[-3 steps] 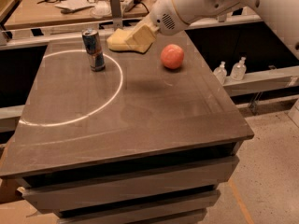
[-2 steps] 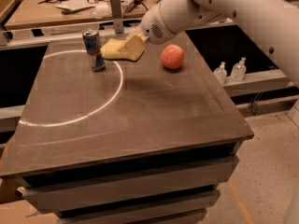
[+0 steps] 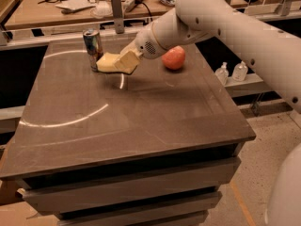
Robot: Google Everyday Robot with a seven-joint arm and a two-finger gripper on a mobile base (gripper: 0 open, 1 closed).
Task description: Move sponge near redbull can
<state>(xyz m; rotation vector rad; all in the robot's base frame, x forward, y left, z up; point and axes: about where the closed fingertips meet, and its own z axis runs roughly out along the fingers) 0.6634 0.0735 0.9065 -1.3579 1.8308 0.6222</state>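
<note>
The redbull can stands upright at the back left of the dark table. My gripper is shut on the pale-yellow sponge and holds it just right of the can, a little above the tabletop. The sponge's left end is close to the can's lower part; I cannot tell whether they touch. The white arm reaches in from the upper right.
A red-orange apple lies on the table right of the gripper. A cluttered workbench stands behind the table. Two small bottles sit on a low shelf to the right. A pale arc marks the tabletop.
The gripper has carried the sponge leftward and lower, from near the apple to right beside the can. The can and apple have not moved.
</note>
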